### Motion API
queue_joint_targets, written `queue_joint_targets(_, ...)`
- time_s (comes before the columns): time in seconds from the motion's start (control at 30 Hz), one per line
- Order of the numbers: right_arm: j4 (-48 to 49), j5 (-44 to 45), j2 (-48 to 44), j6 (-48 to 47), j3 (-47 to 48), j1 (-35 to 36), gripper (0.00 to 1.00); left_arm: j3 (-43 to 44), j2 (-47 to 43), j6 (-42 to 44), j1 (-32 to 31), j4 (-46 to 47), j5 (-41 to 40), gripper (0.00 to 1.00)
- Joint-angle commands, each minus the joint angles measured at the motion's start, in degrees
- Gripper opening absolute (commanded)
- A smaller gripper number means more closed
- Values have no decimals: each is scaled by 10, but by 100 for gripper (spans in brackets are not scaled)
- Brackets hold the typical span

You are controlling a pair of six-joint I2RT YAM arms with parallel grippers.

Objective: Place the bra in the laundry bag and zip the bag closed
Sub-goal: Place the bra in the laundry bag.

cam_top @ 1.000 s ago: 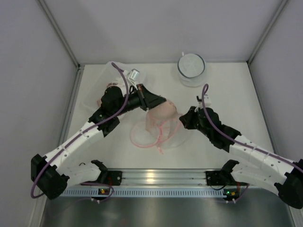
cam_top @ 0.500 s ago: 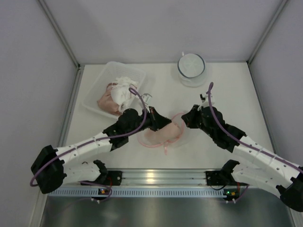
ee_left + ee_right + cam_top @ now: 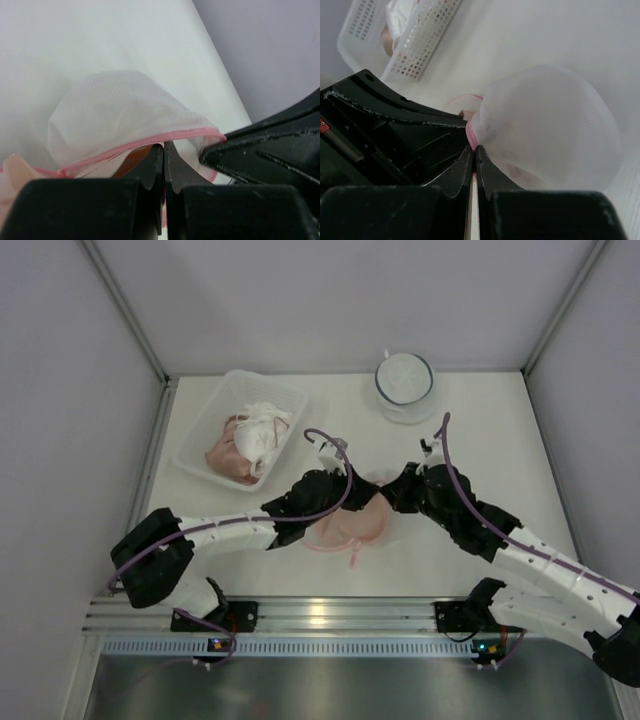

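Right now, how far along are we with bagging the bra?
Done, apparently: bra sits inside the laundry bag, peach under the mesh. In hand: right gripper pinches the pink zipper edge; left gripper is shut at the opening. Remaining: zipper looks open; zip it closed.

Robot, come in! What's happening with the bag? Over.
Both shut: right gripper pinches laundry bag at its pink zipper edge, left gripper is at the opening. Bag is held up between arms. The basket well apart.
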Motion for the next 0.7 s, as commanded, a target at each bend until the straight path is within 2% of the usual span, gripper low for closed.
queue_joint_targets(0.0,-9,15,-19,9,24,9,0,29,23,-7,-9,89,-31,0)
queue_joint_targets(0.1,-16,31,-26,11,18,8,0,39,43,-10,-23,95,-45,0)
queue_joint_targets(0.23,-33,73,-18,11,15,9,0,52,58,27,-28,94,16,1)
queue_joint_targets(0.27,-36,86,-17,10,15,7,0,52,59,35,-28,90,25,4)
queue_joint_targets(0.3,-35,91,-18,10,14,7,0,49,56,38,-28,82,33,15)
queue_joint_targets(0.37,-33,99,-17,7,15,7,0,31,48,47,-29,66,37,30)
queue_joint_targets(0.4,-33,100,-15,7,15,7,0,28,41,50,-29,51,36,49)
queue_joint_targets(0.43,-35,99,-12,6,17,7,0,24,23,60,-28,34,32,56)
queue_joint_targets(0.47,-35,96,-11,7,17,7,0,24,13,67,-28,-12,25,87)
queue_joint_targets(0.5,-35,95,-10,7,17,8,0,24,-15,74,-28,-37,13,98)
queue_joint_targets(0.67,-22,88,-6,7,12,7,0,20,-119,101,-28,-179,-117,98)
